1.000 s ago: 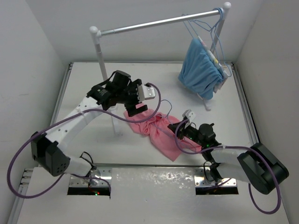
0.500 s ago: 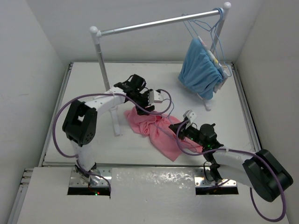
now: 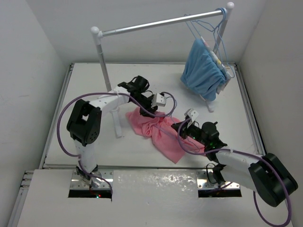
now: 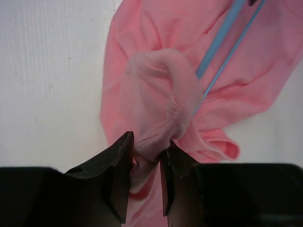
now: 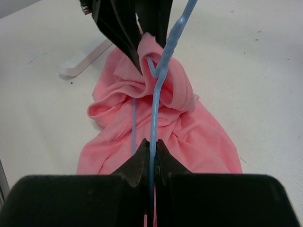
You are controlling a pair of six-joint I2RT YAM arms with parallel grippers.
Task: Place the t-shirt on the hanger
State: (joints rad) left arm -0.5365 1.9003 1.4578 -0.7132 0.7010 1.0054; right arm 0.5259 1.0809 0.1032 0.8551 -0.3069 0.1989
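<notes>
A fold of the t-shirt (image 4: pixel 156 85) sits in the left tool (image 4: pixel 147 149).

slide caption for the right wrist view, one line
Right gripper clamps the light-blue hanger over the crumpled pink t-shirt, while the left gripper pinches a fold beyond.

Left fingers (image 4: pixel 118 177) still closing, right fingers (image 5: pixel 136 169) pinched tight.

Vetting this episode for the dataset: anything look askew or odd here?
The t-shirt is crumpled in a heap on the table, not laid flat. The left hand pinches a wad of it; the right hand clamps the hanger, whose wire runs over the folds. Nothing spilled or damaged.
</notes>
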